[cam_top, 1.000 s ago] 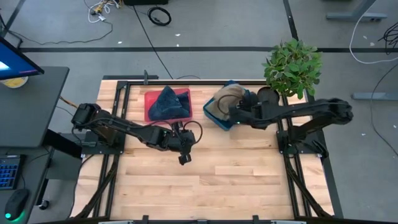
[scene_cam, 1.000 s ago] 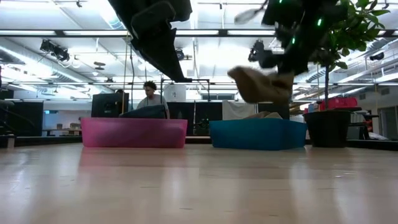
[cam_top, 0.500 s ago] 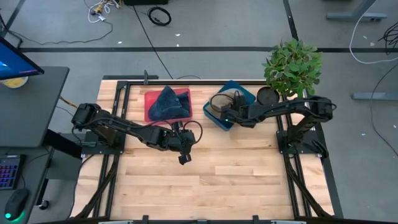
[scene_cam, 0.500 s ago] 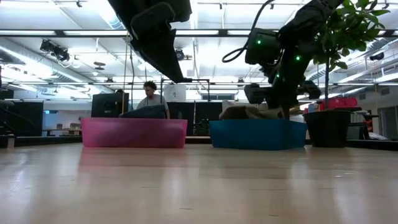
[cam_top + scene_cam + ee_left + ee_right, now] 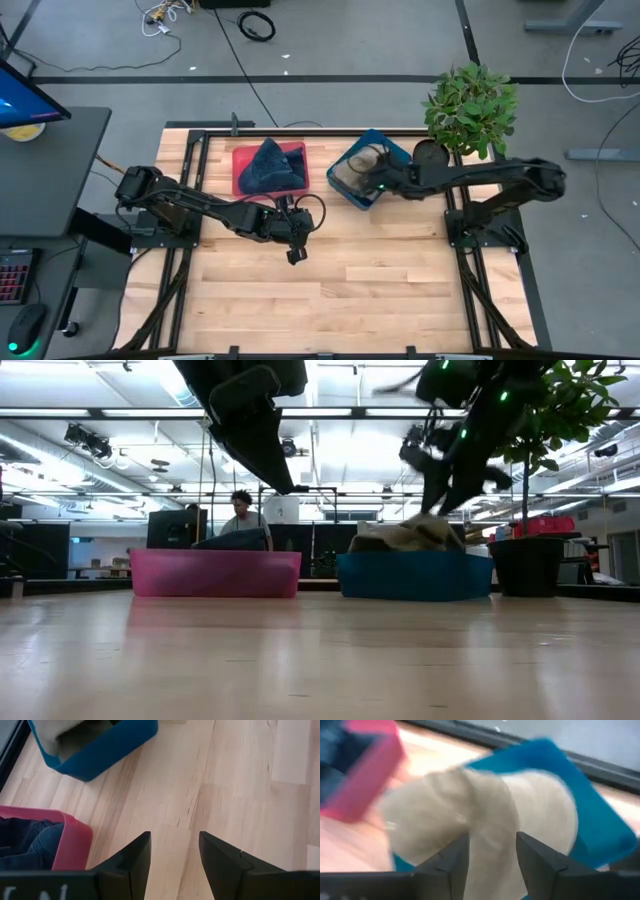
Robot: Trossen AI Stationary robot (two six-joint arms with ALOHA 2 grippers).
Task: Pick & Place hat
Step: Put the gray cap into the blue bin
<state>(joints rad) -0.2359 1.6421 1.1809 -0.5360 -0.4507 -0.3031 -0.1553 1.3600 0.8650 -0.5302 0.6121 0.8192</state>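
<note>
A tan hat [image 5: 356,172] lies in the blue bin [image 5: 381,142] at the table's far side, and its crown rises over the bin's wall in the low view [image 5: 400,538]. My right gripper [image 5: 373,184] hangs open right above it, the hat [image 5: 485,805] showing beyond its spread fingers. My left gripper [image 5: 293,255] waits open over bare wood near the table's middle, nothing between its fingers [image 5: 172,850]. My right gripper stands over the tan hat's top [image 5: 428,520], its fingers slanting down from above. Whether the fingertips touch the hat I cannot tell. The hat rests in the blue bin on its own.
A red bin [image 5: 243,160] holding a dark blue cloth thing [image 5: 272,165] stands left of the blue bin. A potted plant [image 5: 470,105] sits at the far right corner. Bare wood stretches across the table's near half. A person shows in the room behind [image 5: 241,510].
My right gripper has carried the tan hat down from above the blue bin into it, then opened and let go. The hat now lies in the bin, and the gripper hangs just over it.
</note>
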